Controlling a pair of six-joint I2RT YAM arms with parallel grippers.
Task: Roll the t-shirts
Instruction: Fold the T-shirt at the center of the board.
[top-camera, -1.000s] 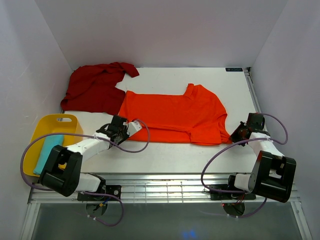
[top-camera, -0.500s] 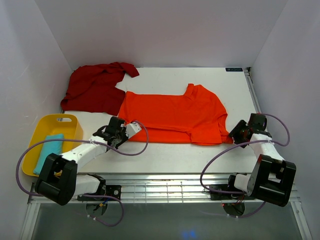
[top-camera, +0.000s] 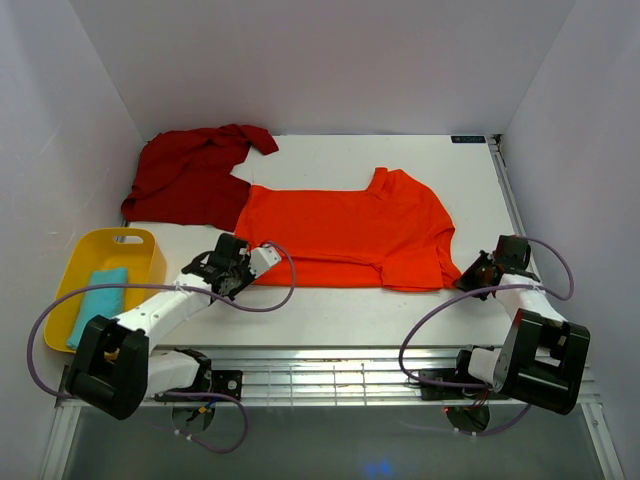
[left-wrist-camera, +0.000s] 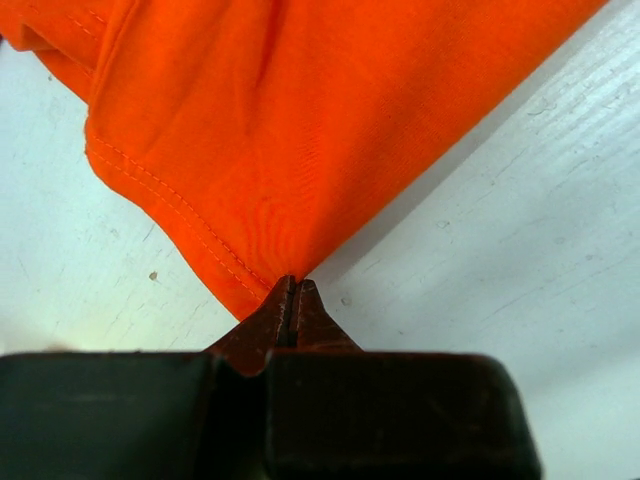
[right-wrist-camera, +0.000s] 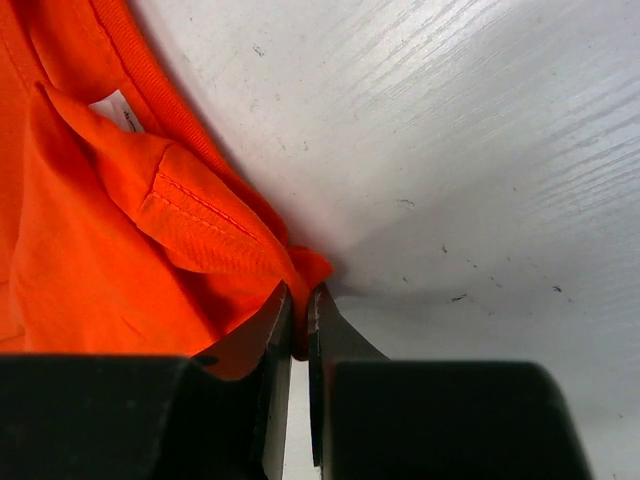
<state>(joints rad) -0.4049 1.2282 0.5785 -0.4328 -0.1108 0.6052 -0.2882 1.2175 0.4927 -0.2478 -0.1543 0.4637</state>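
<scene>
Pinching both near corners of the orange-red t-shirt (top-camera: 350, 235)
Low-slung left gripper (left-wrist-camera: 293, 290) is clamped on its near-left hem corner, right gripper (right-wrist-camera: 300, 300) nips the near-right one. White tag (right-wrist-camera: 117, 110) there, unreadable. The dark crimson t-shirt (top-camera: 190, 175) sits crumpled at its far-left. Left elbow dropped since a second ago.

The orange-red t-shirt (top-camera: 345, 235) lies flattened at the desk's (top-camera: 400, 160) centre, stretching from 9 to 3 o'clock. The dark crimson t-shirt (top-camera: 190, 180) sits crumpled at 10 o'clock, touching it.
</scene>
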